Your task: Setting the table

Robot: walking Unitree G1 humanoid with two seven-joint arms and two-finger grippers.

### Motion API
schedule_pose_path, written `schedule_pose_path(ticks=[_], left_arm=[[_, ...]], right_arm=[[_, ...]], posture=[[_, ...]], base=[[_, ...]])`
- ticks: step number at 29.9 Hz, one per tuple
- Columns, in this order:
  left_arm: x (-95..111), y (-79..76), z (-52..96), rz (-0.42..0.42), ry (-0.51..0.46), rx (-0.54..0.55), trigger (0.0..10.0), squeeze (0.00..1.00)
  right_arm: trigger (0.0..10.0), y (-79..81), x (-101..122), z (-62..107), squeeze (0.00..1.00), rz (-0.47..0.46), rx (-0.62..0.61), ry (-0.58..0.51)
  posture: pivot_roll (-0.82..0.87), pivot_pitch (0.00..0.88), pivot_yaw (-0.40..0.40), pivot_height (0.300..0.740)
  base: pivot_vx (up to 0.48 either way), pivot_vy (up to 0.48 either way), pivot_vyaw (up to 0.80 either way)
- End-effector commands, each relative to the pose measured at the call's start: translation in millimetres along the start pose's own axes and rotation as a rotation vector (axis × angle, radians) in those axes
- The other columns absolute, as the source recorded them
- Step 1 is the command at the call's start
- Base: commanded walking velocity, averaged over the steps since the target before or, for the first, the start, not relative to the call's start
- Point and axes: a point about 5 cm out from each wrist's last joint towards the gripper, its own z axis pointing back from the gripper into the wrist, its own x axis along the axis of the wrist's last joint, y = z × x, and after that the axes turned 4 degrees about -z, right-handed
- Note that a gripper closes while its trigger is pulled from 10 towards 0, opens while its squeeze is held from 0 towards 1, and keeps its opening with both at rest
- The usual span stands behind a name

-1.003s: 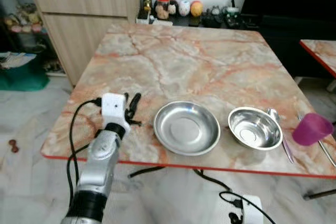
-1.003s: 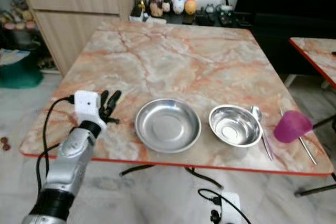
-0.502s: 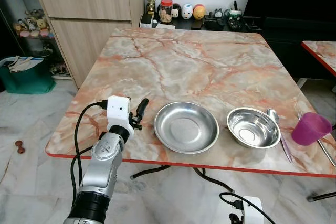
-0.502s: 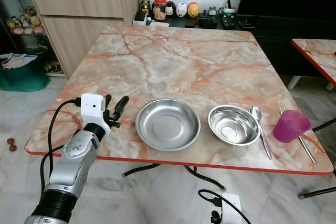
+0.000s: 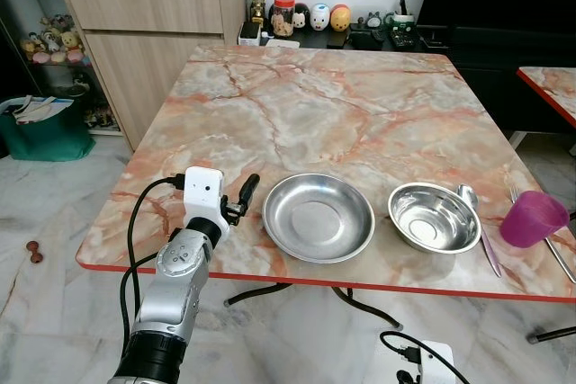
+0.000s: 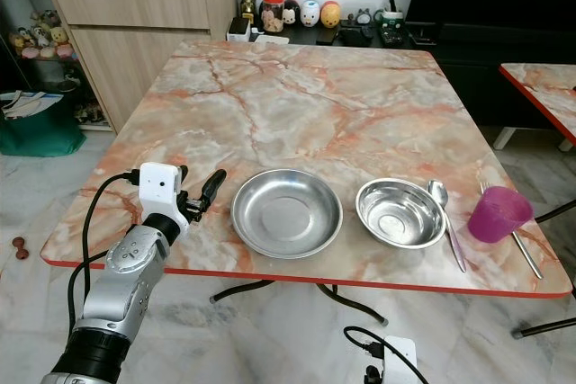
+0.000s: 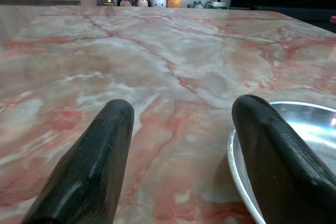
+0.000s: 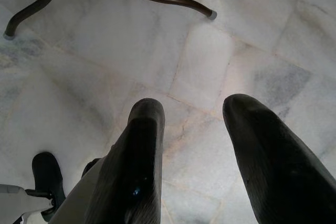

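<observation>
left gripper (image 5: 236,200): hovering low over the table's near-left corner, two black fingers (image 7: 89,166) spread apart with nothing between them, one tip just about over the rim of the plate

right gripper (image 8: 191,156): hanging idle off the table, fingers apart, looking down at the marble floor (image 8: 252,51)

steel plate (image 5: 319,218): right beside the left gripper on its inner side, flat on the table, basically next in line to be grabbed imo

how the plate handles: thin stainless, so light and stiff, won't break, but it's shiny and slick and will probably skate on the marble if nudged

where to grab it: the near-left rim, one finger over the lip and one under or outside it; the sloped wall is the only real purchase, the flat middle gives nothing to pinch

steel bowl (image 5: 435,218): further out past the plate, well apart from the gripper, deeper sides so an easier rim pinch

spoon (image 5: 475,222): lying just beyond the bowl, touching or nearly touching its far side, can't tell which

purple cup (image 5: 535,219): out at the far-right edge, plastic by the look of it, light

fork: near the cup, hard to make out

table (image 5: 306,105): pink-veined marble top, smooth, so everything on it slides easy
</observation>
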Motion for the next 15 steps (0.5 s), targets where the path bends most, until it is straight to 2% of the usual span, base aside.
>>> schedule_pose_path(ticks=[1,15], left_arm=[[3.1,0.7,-0.6,-0.01,-0.003,0.007,10.0,0.0],[3.0,0.7,-0.8,-0.007,-0.003,0.01,10.0,0.0]], right_arm=[[10.0,-1.2,1.2,-0.1,0.0,-0.023,-0.008,-0.005],[10.0,-2.0,3.0,-0.4,0.0,-0.004,-0.003,-0.005]], posture=[[0.06,0.0,-0.045,0.711],[0.07,0.0,-0.054,0.711]], base=[[0.0,0.0,0.0],[0.0,-0.253,0.0]])
